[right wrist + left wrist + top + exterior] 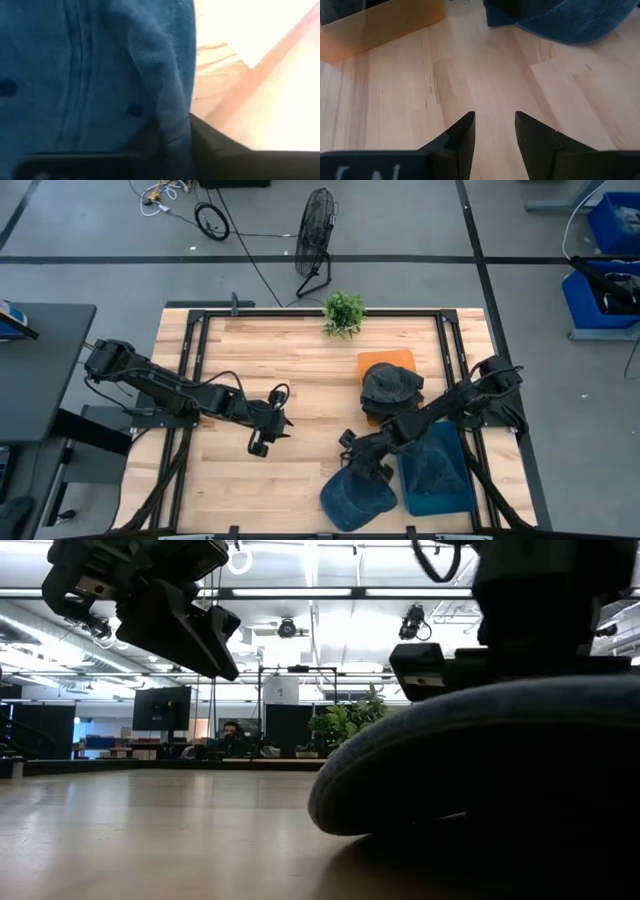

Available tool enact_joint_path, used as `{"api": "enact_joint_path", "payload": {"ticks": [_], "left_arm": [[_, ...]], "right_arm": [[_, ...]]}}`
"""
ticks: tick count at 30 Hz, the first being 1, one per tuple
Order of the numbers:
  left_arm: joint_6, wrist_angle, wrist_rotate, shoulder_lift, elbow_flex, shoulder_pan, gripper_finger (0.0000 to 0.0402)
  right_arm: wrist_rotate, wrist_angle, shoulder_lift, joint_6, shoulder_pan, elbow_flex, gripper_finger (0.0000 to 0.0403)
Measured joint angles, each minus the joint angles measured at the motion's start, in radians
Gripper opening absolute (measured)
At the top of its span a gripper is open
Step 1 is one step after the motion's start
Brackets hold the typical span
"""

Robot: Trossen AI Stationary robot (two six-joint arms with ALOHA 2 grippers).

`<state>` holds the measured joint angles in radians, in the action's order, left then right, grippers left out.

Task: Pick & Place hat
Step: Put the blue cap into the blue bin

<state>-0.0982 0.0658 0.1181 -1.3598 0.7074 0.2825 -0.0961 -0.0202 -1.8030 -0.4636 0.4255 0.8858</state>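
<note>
Two arms reached over the wooden bench (300,390). The right gripper (362,468) was down near the bench's front edge, at the top rim of a blue denim hat (357,498) that lay on the wood there. In the right wrist view its fingers (210,142) were pinched on a fold of the blue cloth (100,75), one dark finger on each side of the fold, so the fingers were closed on the hat. In the low view the hat (490,760) sat on the bench surface, filling the near right of the scene.

Beside it, toward the right edge, lay a teal pad (440,470) with another denim cap on it. Farther back sat an orange block (388,368) with a dark grey hat (392,390) resting on its front part. A small green plant (343,312) stood at the back edge.

The left gripper (266,432) hung above bare wood left of the bench's middle, well apart from the hats. Its fingers (462,137) were parted with a narrow gap, holding nothing and touching nothing.
</note>
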Motion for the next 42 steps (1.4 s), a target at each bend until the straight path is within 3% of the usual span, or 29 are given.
{"api": "enact_joint_path", "payload": {"ticks": [3, 6, 12, 19, 24, 31, 38, 42], "left_arm": [[-0.003, 0.0, 0.0, 0.0, 0.0, 0.0, 0.0142], [-0.003, 0.0, 0.0, 0.0, 0.0, 0.0, 0.0142], [-0.003, 0.0, 0.0, 0.0, 0.0, 0.0, 0.0142], [-0.072, -0.007, 0.033, 0.0, 0.0, 0.0, 0.0142], [-0.122, -0.019, 0.121, 0.0, 0.0, 0.0, 0.0142], [-0.124, -0.061, 0.203, 0.0, 0.0, -0.013, 0.0142], [-0.124, -0.09, 0.204, 0.0, 0.0, -0.09, 0.0142], [-0.125, -0.116, 0.204, 0.0, 0.0, -0.135, 0.0142]], "right_arm": [[-0.001, -0.019, 0.0, 0.05, -0.008, 0.023, 0.0019], [0.028, -0.137, 0.013, 0.105, -0.017, 0.094, 0.0023], [0.221, -0.564, 0.077, 0.332, -0.026, 0.345, 0.002], [0.244, -1.055, 0.154, 0.832, 0.008, 0.639, 0.0016], [0.281, -1.377, 0.212, 1.262, 0.098, 0.694, 0.001], [0.189, -1.553, 0.252, 1.826, 0.3, 0.688, 0.0011], [0.226, -1.534, 0.245, 2.161, 0.523, 0.666, 0.0011], [0.13, -1.489, 0.245, 2.364, 0.626, 0.583, 0.0011]]}}
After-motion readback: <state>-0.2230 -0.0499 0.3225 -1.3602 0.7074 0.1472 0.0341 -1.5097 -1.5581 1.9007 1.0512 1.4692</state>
